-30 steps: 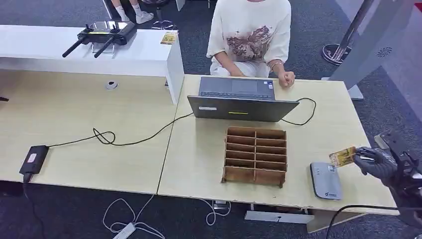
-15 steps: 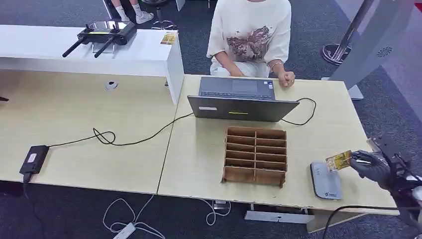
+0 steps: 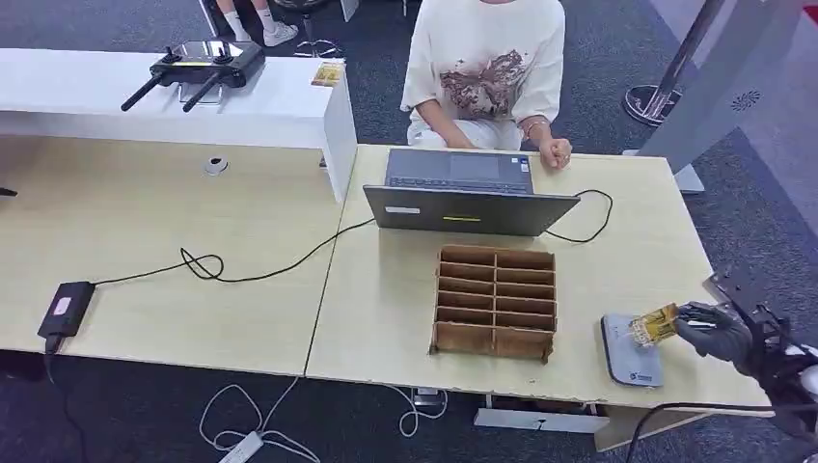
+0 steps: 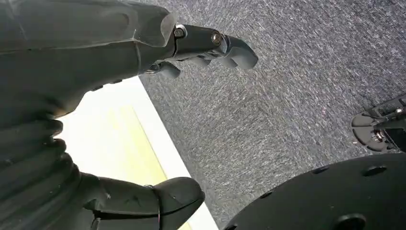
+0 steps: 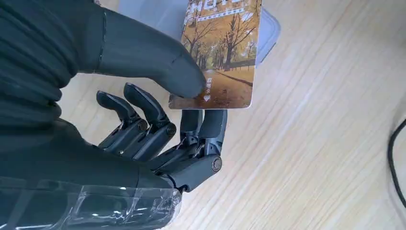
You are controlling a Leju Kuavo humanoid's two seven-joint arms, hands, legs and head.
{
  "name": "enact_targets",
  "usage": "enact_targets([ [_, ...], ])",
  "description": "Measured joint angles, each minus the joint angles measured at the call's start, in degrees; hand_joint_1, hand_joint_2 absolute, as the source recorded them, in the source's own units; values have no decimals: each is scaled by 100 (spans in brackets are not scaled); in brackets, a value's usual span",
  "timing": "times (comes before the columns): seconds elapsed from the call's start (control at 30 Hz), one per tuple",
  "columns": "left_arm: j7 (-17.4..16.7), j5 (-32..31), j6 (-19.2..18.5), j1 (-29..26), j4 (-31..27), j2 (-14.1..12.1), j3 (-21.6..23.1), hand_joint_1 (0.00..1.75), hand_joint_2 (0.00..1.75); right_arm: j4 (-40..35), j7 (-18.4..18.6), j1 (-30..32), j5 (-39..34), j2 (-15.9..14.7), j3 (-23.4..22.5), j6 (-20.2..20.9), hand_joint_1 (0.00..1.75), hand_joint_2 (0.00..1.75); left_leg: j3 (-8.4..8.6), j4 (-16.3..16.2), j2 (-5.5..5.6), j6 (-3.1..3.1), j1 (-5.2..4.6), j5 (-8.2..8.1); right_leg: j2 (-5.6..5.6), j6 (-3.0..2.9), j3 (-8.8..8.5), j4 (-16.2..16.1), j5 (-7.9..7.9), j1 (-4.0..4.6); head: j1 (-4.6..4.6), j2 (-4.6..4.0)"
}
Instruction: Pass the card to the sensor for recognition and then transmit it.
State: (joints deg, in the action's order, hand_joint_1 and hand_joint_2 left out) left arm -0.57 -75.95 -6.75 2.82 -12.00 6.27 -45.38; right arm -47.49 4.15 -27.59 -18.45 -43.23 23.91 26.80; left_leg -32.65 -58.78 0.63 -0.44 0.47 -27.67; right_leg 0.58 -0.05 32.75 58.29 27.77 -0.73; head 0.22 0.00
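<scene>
A card printed with an autumn tree scene is pinched between the thumb and fingers of my right hand. It hangs just over the grey sensor pad at the table's front right. In the right wrist view the card overlaps the pad, with my thumb on its face and the hand below it. My left hand hangs beside a table edge above grey carpet, fingers apart and holding nothing.
A brown wooden slotted organiser stands left of the pad. Behind it a laptop faces a seated person whose fist rests on the table. A black cable and power brick lie on the left table.
My right hand has carried the card lower and slightly left, from above the pad's far right edge down close over the pad. Nothing else has moved.
</scene>
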Motion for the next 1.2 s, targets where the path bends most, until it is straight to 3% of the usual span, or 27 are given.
enact_targets([
  [0.43,15,-61,-20,1,0,-2,0,0,175,-26,96,-12,234,-35,181,201,175,175,0,0,0,0,0,0,0,0,0,0,0,0,2,0],
  [1.2,63,-98,-37,0,0,0,0,0,175,-31,144,-140,619,-55,555,-42,175,175,0,0,-1,0,0,0,-1,0,-1,1,0,0,2,0],
])
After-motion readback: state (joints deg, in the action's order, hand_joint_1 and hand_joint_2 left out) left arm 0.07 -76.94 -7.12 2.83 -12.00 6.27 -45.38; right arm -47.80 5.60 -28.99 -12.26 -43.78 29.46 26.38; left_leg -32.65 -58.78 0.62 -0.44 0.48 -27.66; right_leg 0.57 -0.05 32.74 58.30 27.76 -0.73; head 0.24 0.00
